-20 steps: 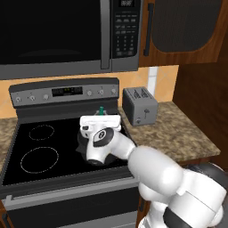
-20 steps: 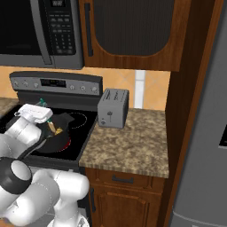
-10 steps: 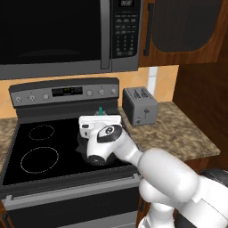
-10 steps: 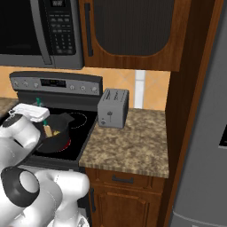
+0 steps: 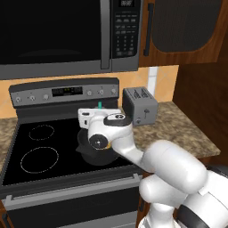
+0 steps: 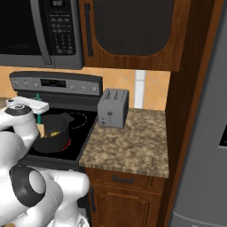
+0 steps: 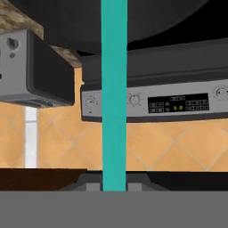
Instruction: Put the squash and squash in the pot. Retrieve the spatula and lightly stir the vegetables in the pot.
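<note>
Centre of the left base view: the white arm's two-finger gripper point(image 5: 99, 116) is clamped tight on the spatula's thin teal-green handle point(image 7: 114, 93), which runs straight up the hand view. Just below the hand, the round dark grey-black pot point(image 6: 54, 134) sits on the black glass stovetop point(image 5: 31, 149), a small yellow-orange squash piece point(image 6: 55, 133) visible inside. The grey toaster point(image 5: 140, 106) stands just right of the stove.

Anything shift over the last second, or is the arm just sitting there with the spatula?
The gripper stays shut on the spatula and has drifted slightly left over the pot. The pot and the toaster have not moved, but the squash inside the pot has shifted slightly.
</note>
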Robot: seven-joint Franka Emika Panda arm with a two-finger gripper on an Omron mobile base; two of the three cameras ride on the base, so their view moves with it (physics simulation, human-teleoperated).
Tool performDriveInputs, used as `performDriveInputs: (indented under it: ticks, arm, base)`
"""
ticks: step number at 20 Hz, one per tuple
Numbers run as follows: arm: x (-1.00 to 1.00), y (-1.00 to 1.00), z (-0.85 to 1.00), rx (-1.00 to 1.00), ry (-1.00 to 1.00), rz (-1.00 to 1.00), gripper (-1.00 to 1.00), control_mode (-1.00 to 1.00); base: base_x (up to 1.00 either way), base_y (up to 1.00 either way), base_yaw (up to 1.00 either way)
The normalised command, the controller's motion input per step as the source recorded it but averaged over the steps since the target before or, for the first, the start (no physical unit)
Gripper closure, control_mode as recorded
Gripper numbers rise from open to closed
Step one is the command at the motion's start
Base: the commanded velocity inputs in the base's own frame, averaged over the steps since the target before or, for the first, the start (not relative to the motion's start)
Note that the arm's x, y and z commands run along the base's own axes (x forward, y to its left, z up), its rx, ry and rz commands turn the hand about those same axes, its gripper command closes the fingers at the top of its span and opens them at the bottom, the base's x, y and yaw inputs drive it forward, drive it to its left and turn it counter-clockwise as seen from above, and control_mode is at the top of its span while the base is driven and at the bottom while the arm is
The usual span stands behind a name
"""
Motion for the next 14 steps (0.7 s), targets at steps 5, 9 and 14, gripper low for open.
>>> performDriveInputs:
  ticks: [5, 9, 14]
  arm:
    - [0.20, -0.16, -0.05, -0.13, -0.07, 0.00, 1.00, -1.00]
    - [0.45, -0.06, -0.29, -0.18, -0.08, 0.00, 1.00, -1.00]
    - [0.37, -0.01, -0.55, -0.19, -0.16, 0.00, 1.00, -1.00]
  base:
    - [0.00, 0.00, 0.00]
    - [0.00, 0.00, 0.00]
    - [0.00, 0.00, 0.00]
